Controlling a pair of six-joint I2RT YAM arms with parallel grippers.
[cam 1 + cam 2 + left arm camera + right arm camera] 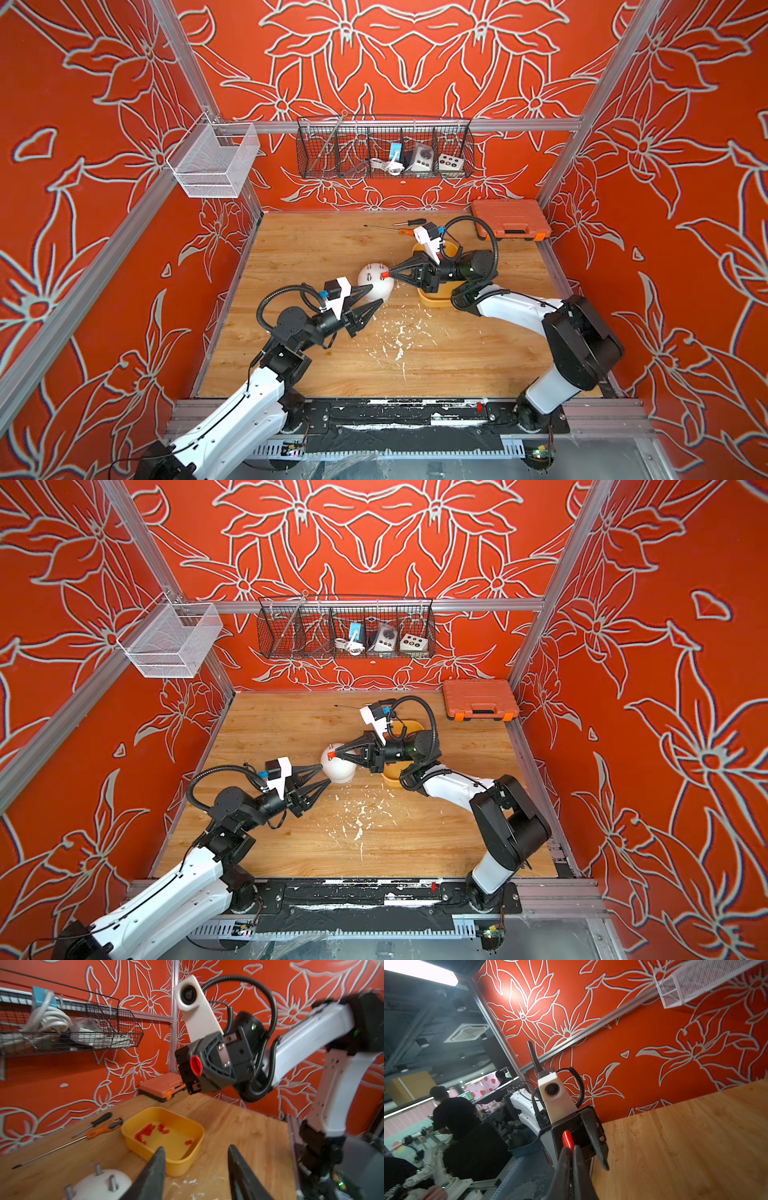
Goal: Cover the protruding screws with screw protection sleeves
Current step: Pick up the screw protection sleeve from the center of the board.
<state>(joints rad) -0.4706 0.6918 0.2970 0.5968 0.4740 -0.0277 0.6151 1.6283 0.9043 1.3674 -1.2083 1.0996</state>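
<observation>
One sleeve, top views: you have a single red sleeve (pixel 385 274) pinched at the tip of the right gripper (pixel 390 274); it hangs high above the table, well clear of the white dome (pixel 374 280), and is on no pin yet
Screws, top views: the protruding screws (pixel 368 272) stand as thin grey pins on the dome's top; none shows any red; you cannot count them surely from here
Left gripper, top views: your left gripper (pixel 375 294) sits at the dome's near side, jaws parted; whether a finger touches the dome I cannot tell
Tray, top views: the yellow tray (pixel 434 302) lies just beside the dome, mostly under the right arm
Screws, left wrist view: three pins rise from the dome (pixel 99 1185), all bare; a fourth, if there is one, falls outside the frame
Left jaws, left wrist view: spread wide with nothing between the fingers (pixel 153 1174); the dome lies beside them, not inside
Supply, left wrist view: a scatter of spare sleeves (pixel 145 1132) lies in the tray; enough for every pin you can see
Clutter, left wrist view: two screwdrivers (pixel 104 1124) and an orange tool case (pixel 164 1088) lie apart from the dome; neither has a part in this job
Grip, right wrist view: the right jaws are clamped tight on one end of the sleeve; most of its length stands clear beyond the tips
Done, by my reading: one sleeve fetched; nothing capped
Left, by my reading: seat this sleeve on a pin; then fetch and seat one for each remaining pin
</observation>
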